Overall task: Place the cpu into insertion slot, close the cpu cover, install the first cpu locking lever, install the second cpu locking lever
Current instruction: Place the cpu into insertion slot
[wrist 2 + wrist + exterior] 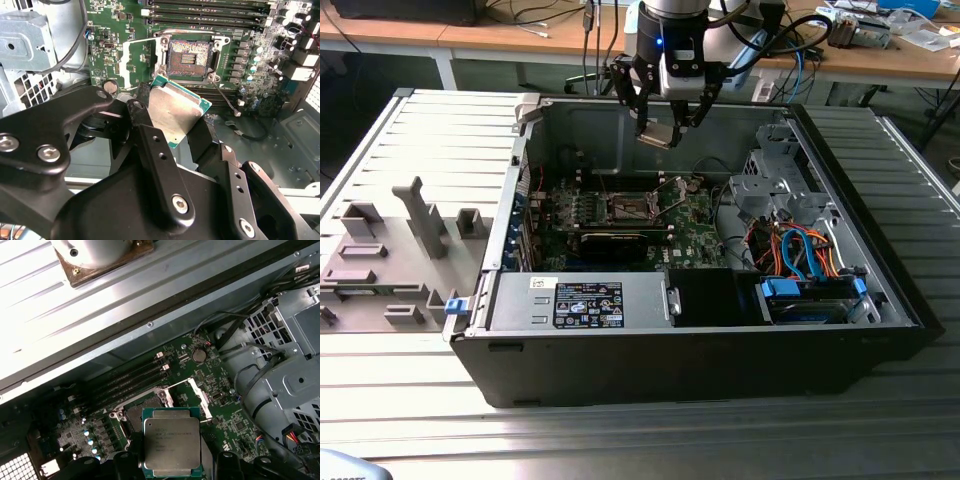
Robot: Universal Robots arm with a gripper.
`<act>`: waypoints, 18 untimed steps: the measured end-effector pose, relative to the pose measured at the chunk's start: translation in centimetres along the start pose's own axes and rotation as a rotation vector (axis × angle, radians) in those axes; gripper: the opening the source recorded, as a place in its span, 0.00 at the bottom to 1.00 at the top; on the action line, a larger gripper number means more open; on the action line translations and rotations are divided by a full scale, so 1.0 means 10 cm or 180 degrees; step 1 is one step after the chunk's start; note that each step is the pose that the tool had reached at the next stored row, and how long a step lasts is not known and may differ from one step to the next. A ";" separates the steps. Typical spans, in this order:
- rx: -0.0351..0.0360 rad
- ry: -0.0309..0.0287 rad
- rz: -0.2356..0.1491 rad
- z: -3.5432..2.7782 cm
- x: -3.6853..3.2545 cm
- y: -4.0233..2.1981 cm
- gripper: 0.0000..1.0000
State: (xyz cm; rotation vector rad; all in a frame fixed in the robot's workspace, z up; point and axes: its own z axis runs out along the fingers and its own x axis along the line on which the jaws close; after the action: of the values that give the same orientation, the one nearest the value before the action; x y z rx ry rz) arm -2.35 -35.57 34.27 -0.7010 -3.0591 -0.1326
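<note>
My gripper [660, 122] hangs above the open computer case, shut on the cpu [657, 134], a flat square chip with a silver top and green rim. In the second wrist view the cpu [175, 112] [171, 440] sits tilted between the black fingers [150, 145], well above the board. The insertion slot [190, 54] [139, 416] [628, 207] lies bare on the green motherboard below, its dark centre showing. The cpu cover [136, 64] [198, 393] is swung open beside the slot. A thin wire lever [226, 103] stands away from the slot's other side.
The black case [720, 355] has tall walls all round. A power supply [590, 300] lies at the front. A drive cage [775, 185] and coloured cables [800, 255] are at the exterior view's right. Memory slots [210, 12] run beside the socket. Grey fixtures [420, 215] stand at the left.
</note>
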 end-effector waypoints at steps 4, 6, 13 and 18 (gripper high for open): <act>0.0000 -0.0001 0.0011 0.000 0.000 0.000 0.55; 0.0000 -0.0001 0.0017 0.000 0.000 0.000 0.55; -0.0001 -0.0003 0.0036 0.000 0.000 0.000 0.55; -0.0001 -0.0004 0.0049 0.000 0.000 0.000 0.55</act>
State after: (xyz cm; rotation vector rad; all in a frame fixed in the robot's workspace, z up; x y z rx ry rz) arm -2.35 -35.57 34.27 -0.7247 -3.0543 -0.1325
